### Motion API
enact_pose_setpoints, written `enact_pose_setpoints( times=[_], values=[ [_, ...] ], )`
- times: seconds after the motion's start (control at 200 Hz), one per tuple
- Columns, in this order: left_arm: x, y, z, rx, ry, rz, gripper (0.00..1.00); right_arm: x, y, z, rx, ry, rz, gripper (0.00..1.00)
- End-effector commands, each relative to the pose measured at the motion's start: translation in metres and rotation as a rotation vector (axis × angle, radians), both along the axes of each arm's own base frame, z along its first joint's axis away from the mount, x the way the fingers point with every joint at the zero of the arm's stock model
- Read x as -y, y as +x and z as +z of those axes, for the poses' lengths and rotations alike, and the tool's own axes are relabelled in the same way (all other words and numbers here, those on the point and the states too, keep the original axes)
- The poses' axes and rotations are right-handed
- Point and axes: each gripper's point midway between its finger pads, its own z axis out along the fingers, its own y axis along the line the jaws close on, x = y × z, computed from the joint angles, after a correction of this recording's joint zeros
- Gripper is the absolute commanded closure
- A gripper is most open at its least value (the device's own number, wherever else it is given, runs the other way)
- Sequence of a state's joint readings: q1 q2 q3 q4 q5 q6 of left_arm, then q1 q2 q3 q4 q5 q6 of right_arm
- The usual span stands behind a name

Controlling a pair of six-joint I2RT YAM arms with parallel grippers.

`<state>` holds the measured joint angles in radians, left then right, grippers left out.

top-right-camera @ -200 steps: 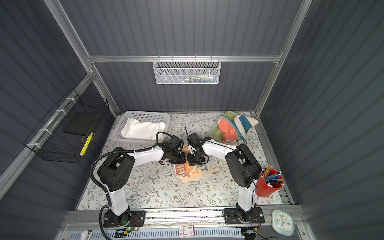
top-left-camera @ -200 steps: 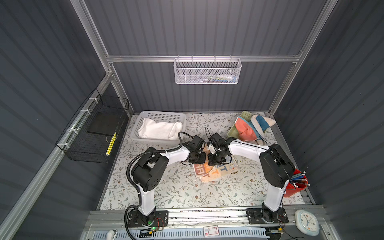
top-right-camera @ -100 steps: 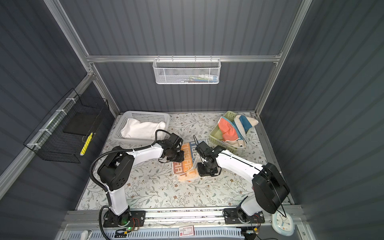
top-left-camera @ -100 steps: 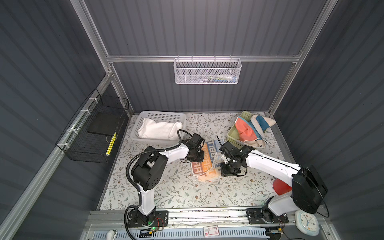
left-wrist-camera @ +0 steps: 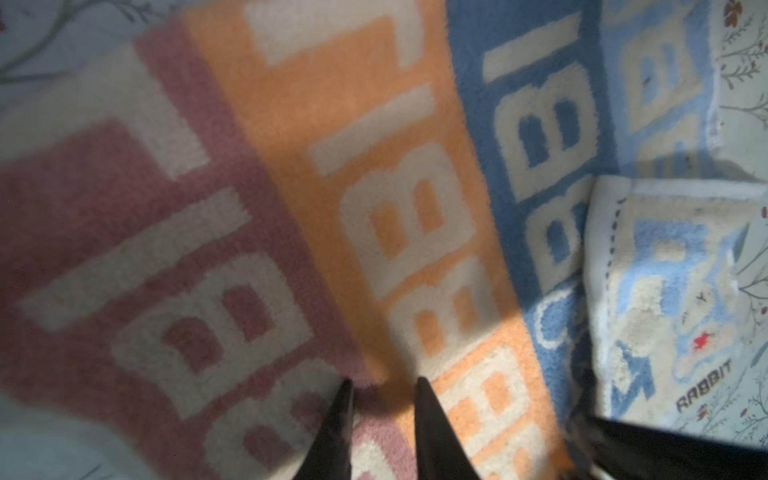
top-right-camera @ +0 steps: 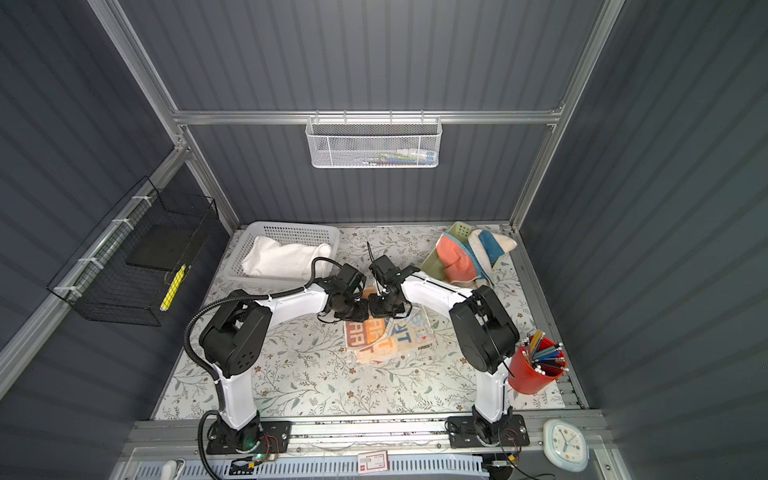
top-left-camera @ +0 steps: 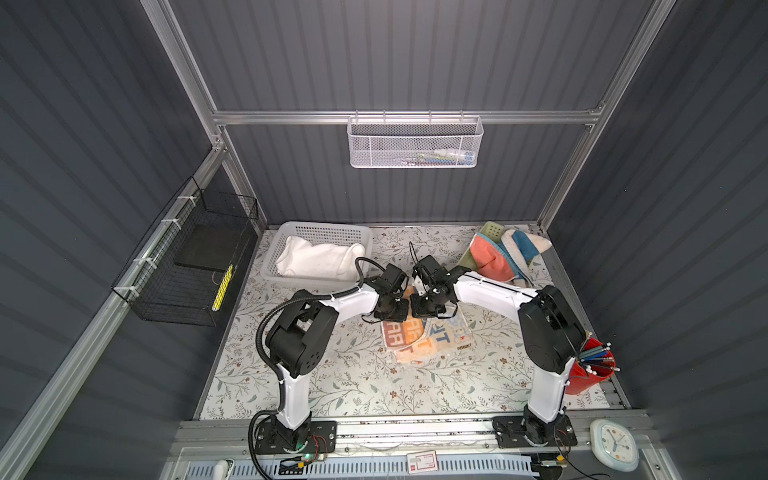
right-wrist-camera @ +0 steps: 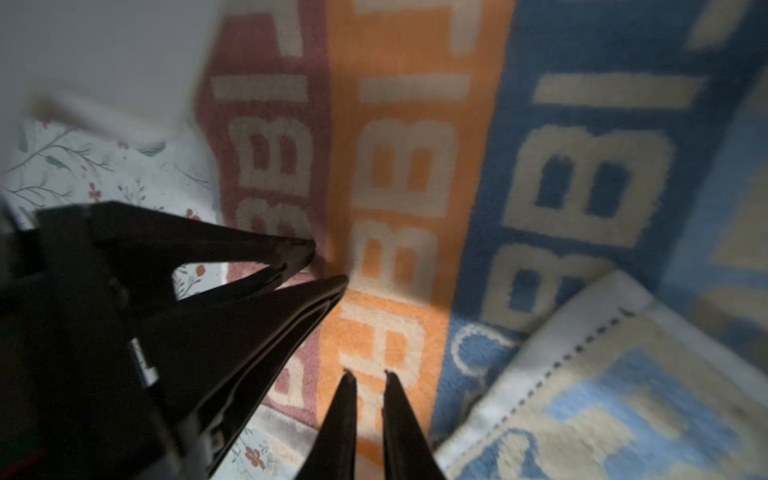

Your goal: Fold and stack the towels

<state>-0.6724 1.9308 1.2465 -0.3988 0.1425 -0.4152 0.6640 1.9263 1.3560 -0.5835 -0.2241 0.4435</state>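
Left pincer (left-wrist-camera: 382, 380) and right pincer (right-wrist-camera: 368, 372) sit side by side, jaws just a sliver apart. Can't tell if either's actually got cloth, but the lettered towel (top-left-camera: 409, 334) is right under their tips, so imo pinch that rumpled edge properly, then lift evenly together.

Both arms reach in over the rear edge of the lettered towel (top-left-camera: 434, 338), forearms slanting toward each other. On the left arm (top-left-camera: 345, 300) the elbow is raised and the wrist is bent down. The left gripper (top-left-camera: 391, 311) points down at the towel's rear edge. The right arm (top-left-camera: 490, 291) mirrors it, and the right gripper (top-left-camera: 424, 306) sits just beside the left one. In the left wrist view the fingers (left-wrist-camera: 343, 415) are narrowly parted with nothing seen between them. In the right wrist view the gap is narrower and likewise bare. Contact with the towel is unclear.
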Motion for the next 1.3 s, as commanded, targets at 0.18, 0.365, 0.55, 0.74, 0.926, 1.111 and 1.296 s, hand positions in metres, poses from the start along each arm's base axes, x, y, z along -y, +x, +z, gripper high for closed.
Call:
enact_pose_setpoints(
  times=[0.18,0.365,0.55,0.74,0.926,1.111,1.296],
  values=[
    [-0.017,-0.002,-0.015,-0.057,0.018,0.032,0.74,0.038,-0.047,-0.029,-0.12,-0.069,-0.054,0.84],
    [-0.03,0.003,-0.017,-0.051,0.037,0.036,0.74,0.079,-0.091,-0.032,-0.164,-0.144,-0.147,0.84],
    [-0.036,0.012,-0.012,-0.024,0.057,0.011,0.73,0.092,-0.116,-0.017,-0.146,-0.15,-0.201,0.77],
    [-0.033,0.017,0.016,0.017,0.037,-0.015,0.62,0.096,-0.103,0.007,-0.072,-0.125,-0.231,0.59],
    [-0.049,0.007,0.052,0.062,0.052,0.02,0.57,0.109,-0.082,0.013,-0.073,-0.091,-0.263,0.57],
    [-0.084,-0.025,0.049,-0.002,0.122,0.143,0.56,0.122,-0.063,0.001,-0.101,-0.072,-0.283,0.57],
    [-0.09,-0.062,0.025,-0.129,0.055,0.237,0.5,0.124,-0.05,-0.009,-0.103,-0.091,-0.256,0.6]
  ],
)
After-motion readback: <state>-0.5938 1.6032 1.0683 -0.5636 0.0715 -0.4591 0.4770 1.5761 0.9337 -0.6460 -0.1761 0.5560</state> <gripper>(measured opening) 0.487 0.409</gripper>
